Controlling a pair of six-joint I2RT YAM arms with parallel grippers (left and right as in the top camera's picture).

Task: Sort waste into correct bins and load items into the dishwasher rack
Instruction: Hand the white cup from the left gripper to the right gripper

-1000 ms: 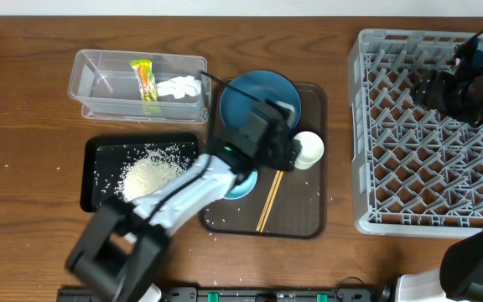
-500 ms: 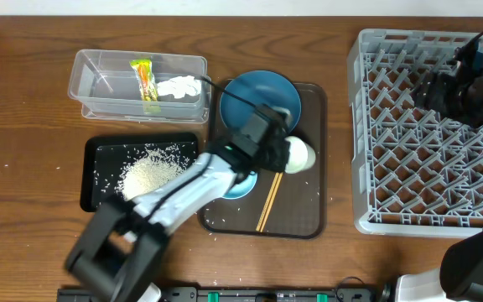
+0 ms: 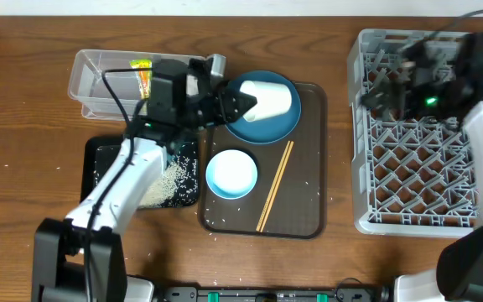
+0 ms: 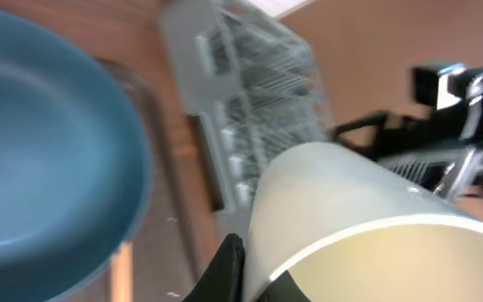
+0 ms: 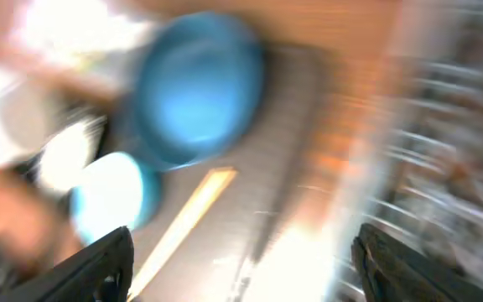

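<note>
My left gripper [image 3: 241, 103] is shut on the rim of the pale-green cup [image 3: 268, 100], which lies tilted on its side above the dark-blue dish [image 3: 262, 126]. In the left wrist view one dark finger [image 4: 229, 268] presses the wall of the cup [image 4: 342, 210], with the dish [image 4: 40, 143] to the left. On the brown serving tray [image 3: 304, 214] lie the pale-blue bowl [image 3: 231, 174] and the chopsticks [image 3: 275, 186]. My right gripper [image 3: 381, 88] hangs open over the left side of the grey rack [image 3: 418, 168]. Its blurred wrist view shows the gripper [image 5: 241, 268] empty.
The clear tub [image 3: 99, 84] at the back left holds the snack wrapper [image 3: 142, 67]. In front of it the black tray [image 3: 107, 164] holds a heap of rice [image 3: 170, 178]. Stray grains dot the table near both trays.
My left gripper shut on the cup, lifted it off the tray's right side and carried it back-left over the dish, uncovering the bowl. My right arm swung left over the rack.
</note>
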